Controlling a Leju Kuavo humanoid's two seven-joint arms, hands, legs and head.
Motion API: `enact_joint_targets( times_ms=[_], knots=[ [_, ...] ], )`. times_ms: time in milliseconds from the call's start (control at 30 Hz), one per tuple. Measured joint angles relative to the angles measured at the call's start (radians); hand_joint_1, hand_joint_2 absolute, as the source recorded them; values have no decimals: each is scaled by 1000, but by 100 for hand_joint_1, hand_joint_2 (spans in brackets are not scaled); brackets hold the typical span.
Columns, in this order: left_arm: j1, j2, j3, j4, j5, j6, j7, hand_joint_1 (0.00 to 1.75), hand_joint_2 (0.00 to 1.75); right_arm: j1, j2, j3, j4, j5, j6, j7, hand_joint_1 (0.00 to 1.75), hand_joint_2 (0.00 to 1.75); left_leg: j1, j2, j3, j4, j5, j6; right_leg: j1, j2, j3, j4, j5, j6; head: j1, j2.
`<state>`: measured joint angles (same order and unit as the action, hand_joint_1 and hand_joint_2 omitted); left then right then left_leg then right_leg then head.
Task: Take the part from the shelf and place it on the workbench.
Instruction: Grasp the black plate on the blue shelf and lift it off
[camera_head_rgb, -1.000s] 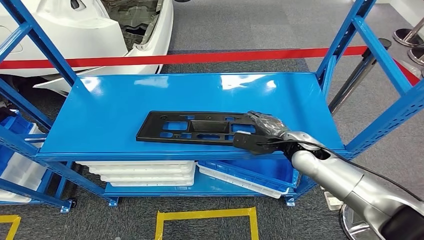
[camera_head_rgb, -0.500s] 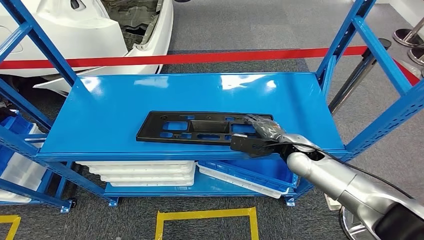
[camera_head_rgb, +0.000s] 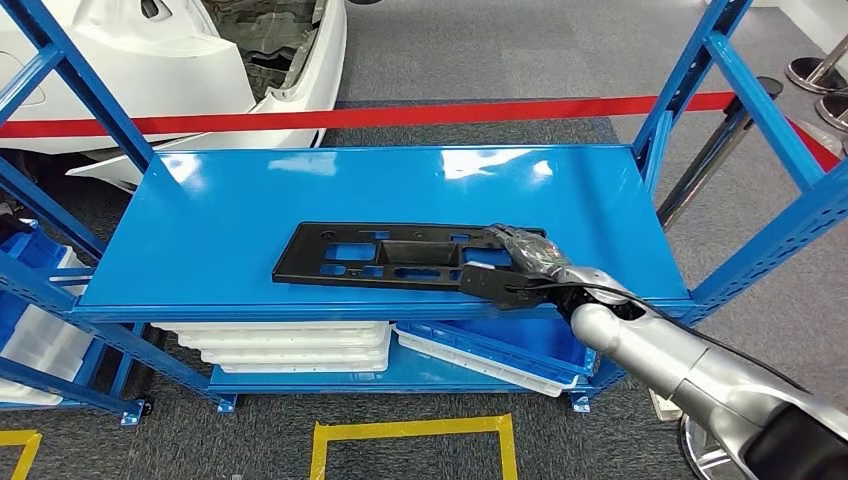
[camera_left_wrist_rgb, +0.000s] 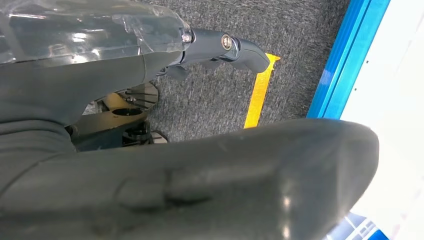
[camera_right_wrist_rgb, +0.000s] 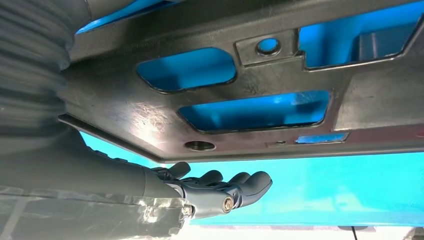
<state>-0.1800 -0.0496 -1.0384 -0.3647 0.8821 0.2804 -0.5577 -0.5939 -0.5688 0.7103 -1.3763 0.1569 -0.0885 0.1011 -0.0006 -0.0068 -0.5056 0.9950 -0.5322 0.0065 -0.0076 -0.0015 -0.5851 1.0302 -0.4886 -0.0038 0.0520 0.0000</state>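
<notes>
A flat black plastic part (camera_head_rgb: 385, 255) with several cut-outs lies on the blue shelf top (camera_head_rgb: 300, 190), close to its front edge. My right hand (camera_head_rgb: 515, 265) is at the part's right end, its dark thumb by the near edge and its fingers reaching over the far side. In the right wrist view the part (camera_right_wrist_rgb: 250, 75) is close, and the fingers (camera_right_wrist_rgb: 225, 187) lie stretched out with a gap between them and the part's edge. My left hand (camera_left_wrist_rgb: 150, 75) hangs over grey carpet with its fingers extended and nothing in it.
Blue shelf uprights (camera_head_rgb: 740, 90) stand at both ends. White and blue trays (camera_head_rgb: 300, 345) are stacked on the lower level. A red barrier tape (camera_head_rgb: 400, 115) runs behind the shelf, with a white car body (camera_head_rgb: 170, 50) beyond. Yellow floor tape (camera_head_rgb: 410, 435) marks the carpet in front.
My right hand has slid a little to the left along the shelf's front, further onto the part's right end. The part has not moved.
</notes>
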Motion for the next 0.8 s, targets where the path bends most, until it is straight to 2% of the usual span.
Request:
enact_joint_targets(
  times_ms=[800],
  knots=[
    [0,0,0,0,0,0,0,0,0,0,0,-22,1,-2,-19,4,0,175,0,0,0,0,0,0,0,0,0,0,0,0,0,0]
  ],
)
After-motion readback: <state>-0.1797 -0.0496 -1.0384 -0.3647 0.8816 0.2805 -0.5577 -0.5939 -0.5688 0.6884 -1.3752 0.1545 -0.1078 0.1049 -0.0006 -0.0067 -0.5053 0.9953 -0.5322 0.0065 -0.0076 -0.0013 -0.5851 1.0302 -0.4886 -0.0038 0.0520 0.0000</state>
